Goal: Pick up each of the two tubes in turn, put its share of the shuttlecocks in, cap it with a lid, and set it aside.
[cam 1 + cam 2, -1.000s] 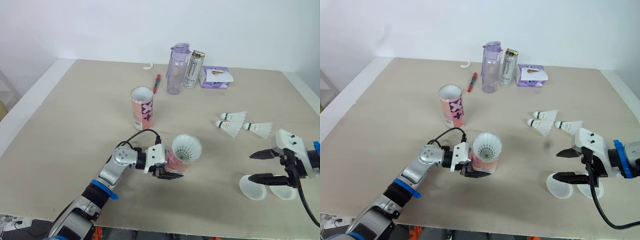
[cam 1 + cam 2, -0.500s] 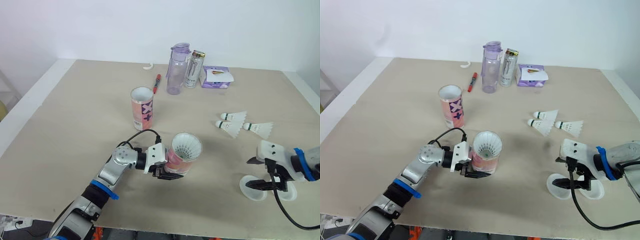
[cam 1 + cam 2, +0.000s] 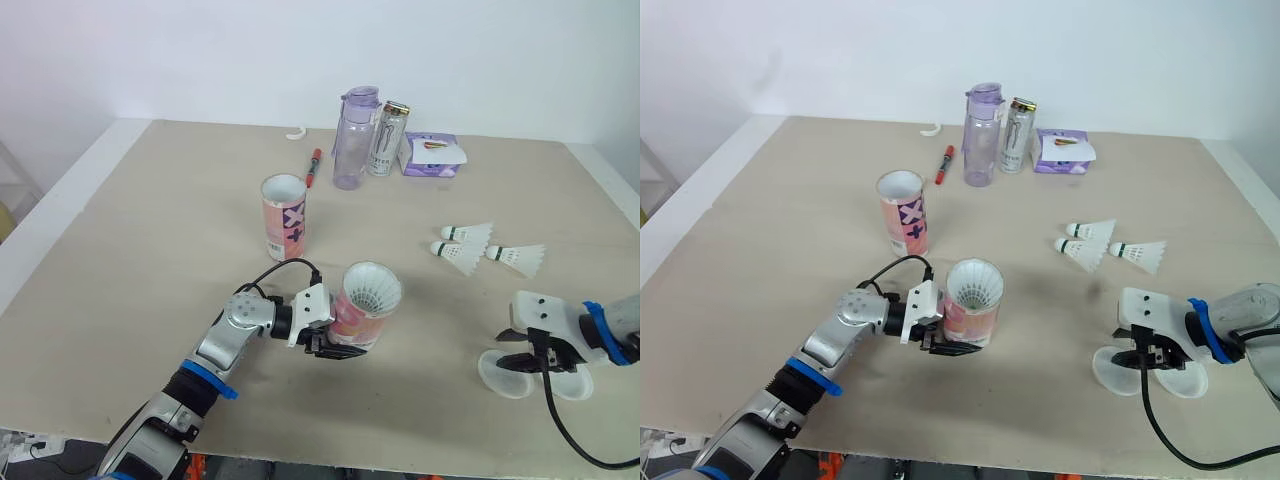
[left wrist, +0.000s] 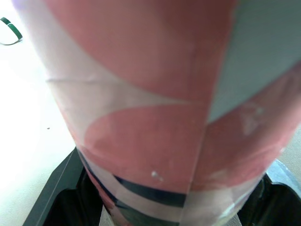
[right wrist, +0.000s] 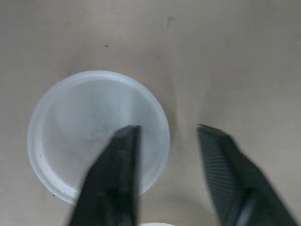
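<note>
My left gripper is shut on a pink patterned tube, held tilted just above the table, with a white shuttlecock showing in its mouth. The tube's pink wall shows close up in the left wrist view. A second pink tube stands upright farther back. Three loose shuttlecocks lie at the right. Two clear lids lie at the front right, one beside the other. My right gripper points down at the left lid, one finger inside its rim and one outside, still apart.
A purple bottle, a can, a tissue pack, a red pen and a small white hook sit at the back of the table. The table's front edge runs close in front of the lids.
My right gripper has dropped and tipped down onto the left lid, and its fingers have narrowed around the rim. The left gripper and its tube have stayed put.
</note>
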You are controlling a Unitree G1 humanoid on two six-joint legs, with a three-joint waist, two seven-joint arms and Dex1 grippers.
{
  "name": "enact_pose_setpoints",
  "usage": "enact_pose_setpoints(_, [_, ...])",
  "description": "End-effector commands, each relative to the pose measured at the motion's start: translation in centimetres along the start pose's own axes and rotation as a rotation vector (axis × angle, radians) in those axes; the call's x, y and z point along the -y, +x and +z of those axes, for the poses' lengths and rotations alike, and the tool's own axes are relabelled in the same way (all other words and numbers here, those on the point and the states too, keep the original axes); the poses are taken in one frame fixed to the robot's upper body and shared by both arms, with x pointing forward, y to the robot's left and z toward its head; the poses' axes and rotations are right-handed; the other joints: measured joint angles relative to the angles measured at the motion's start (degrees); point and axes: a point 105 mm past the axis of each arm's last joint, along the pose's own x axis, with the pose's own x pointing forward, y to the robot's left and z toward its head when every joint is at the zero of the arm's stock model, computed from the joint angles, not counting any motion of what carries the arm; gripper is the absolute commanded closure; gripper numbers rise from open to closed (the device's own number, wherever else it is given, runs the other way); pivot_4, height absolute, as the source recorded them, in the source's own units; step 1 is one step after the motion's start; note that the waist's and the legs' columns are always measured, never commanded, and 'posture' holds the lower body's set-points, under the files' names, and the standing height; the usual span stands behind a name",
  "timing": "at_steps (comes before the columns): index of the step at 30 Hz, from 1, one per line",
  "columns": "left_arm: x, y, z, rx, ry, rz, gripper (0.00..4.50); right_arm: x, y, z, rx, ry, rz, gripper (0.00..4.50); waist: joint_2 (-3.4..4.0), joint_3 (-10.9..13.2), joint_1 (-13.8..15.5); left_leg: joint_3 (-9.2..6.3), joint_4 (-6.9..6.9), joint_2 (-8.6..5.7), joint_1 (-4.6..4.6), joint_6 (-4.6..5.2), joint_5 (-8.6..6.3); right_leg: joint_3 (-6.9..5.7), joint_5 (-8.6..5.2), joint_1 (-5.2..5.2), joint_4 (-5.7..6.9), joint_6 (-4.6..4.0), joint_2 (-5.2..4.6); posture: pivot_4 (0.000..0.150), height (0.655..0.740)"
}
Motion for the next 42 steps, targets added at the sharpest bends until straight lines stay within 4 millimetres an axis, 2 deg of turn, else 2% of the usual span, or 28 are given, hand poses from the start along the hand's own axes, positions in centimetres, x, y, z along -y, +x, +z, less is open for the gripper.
enact_pose_setpoints(1, [0.8,0.4,-0.9,-0.028,-0.016,-0.032,1.49,0.1,-0.6,0.2,-0.016,-0.042,-0.01,4.01,0.0,0.0,0.0,0.0,0.0,0.0,0.01,0.0,0.0,0.0,0.0,0.01,0.01,0.0,0.0,0.15,0.74])
enact_pose_setpoints(3, [0.8,0.4,-0.9,-0.03,-0.016,-0.031,1.49,0.0,-0.5,0.3,-0.01,-0.049,-0.005,4.42,-0.01,0.0,0.0,0.0,0.0,0.0,0.03,0.0,0.0,0.0,0.0,0.03,0.01,0.0,0.0,0.15,0.74])
enact_pose_setpoints(7, [0.8,0.4,-1.0,-0.033,-0.018,-0.03,1.49,-0.1,-0.6,0.7,0.009,-0.079,-0.002,4.42,-0.01,0.0,0.0,0.0,0.0,0.01,0.08,0.0,0.0,0.0,0.0,0.07,0.02,-0.01,0.01,0.15,0.74])
enact_pose_setpoints(10, [0.8,0.4,-1.0,-0.034,-0.025,-0.031,1.49,-0.1,-1.0,1.9,0.065,-0.098,0.001,4.42,-0.01,0.0,0.0,0.0,0.0,0.01,0.11,0.0,0.0,0.0,0.0,0.09,0.05,0.0,0.01,0.15,0.74])
enact_pose_setpoints(14, [0.8,0.3,-1.2,-0.034,-0.049,-0.037,1.49,0.1,-2.6,5.0,0.177,-0.175,-0.007,4.42,0.04,0.0,0.0,0.01,0.01,0.01,0.14,0.0,0.0,0.04,0.0,0.08,0.1,0.0,0.01,0.15,0.74])
enact_pose_setpoints(15, [0.9,0.3,-1.2,-0.038,-0.057,-0.042,1.49,0.4,-3.3,6.1,0.202,-0.215,-0.021,4.42,0.02,0.0,0.0,0.02,0.01,0.0,0.16,0.0,0.0,0.05,0.01,0.09,0.12,0.02,0.01,0.15,0.74])
enact_pose_setpoints(18, [1.0,0.3,-1.4,-0.047,-0.074,-0.056,1.49,1.3,-6.2,11.3,0.321,-0.381,-0.09,4.42,0.03,0.0,-0.1,0.01,0.0,0.04,0.31,0.0,0.0,0.03,-0.06,0.22,0.15,-0.03,0.05,0.15,0.74])
enact_pose_setpoints(21, [0.8,0.4,-1.5,-0.053,-0.076,-0.056,1.49,1.3,-8.2,16.0,0.423,-0.516,-0.127,4.42,0.13,0.0,0.0,0.05,-0.01,0.1,0.35,0.0,0.0,0.04,-0.2,0.21,0.15,0.15,0.08,0.15,0.74])
enact_pose_setpoints(26, [0.7,0.5,-1.6,-0.059,-0.081,-0.047,1.49,0.4,-9.5,21.0,0.545,-0.668,-0.114,4.42,0.07,0.0,0.1,-0.04,0.0,0.21,0.33,-0.02,0.0,-0.03,-0.21,0.21,0.22,-0.05,0.16,0.15,0.74])
enact_pose_setpoints(30, [0.6,0.5,-1.7,-0.06,-0.088,-0.03,1.49,-0.6,-9.4,22.8,0.578,-0.733,-0.068,4.42,0.07,0.0,0.2,0.02,0.03,0.14,0.24,-0.02,0.0,0.0,-0.11,0.14,0.22,-0.22,0.07,0.15,0.74])
enact_pose_setpoints(35, [0.5,0.4,-1.8,-0.066,-0.092,-0.021,1.49,-0.9,-7.6,24.0,0.584,-0.766,-0.031,4.42,0.08,0.0,0.1,0.05,0.05,0.1,0.22,-0.02,0.0,0.01,-0.07,0.13,0.23,-0.2,0.0,0.15,0.74])
enact_pose_setpoints(42, [0.3,0.3,-1.9,-0.072,-0.088,-0.012,1.49,0.1,-5.6,24.0,0.547,-0.809,-0.043,4.42,0.07,0.0,0.1,0.09,0.13,0.16,0.28,-0.04,0.02,-0.01,0.0,0.11,0.31,-0.28,0.05,0.15,0.74])
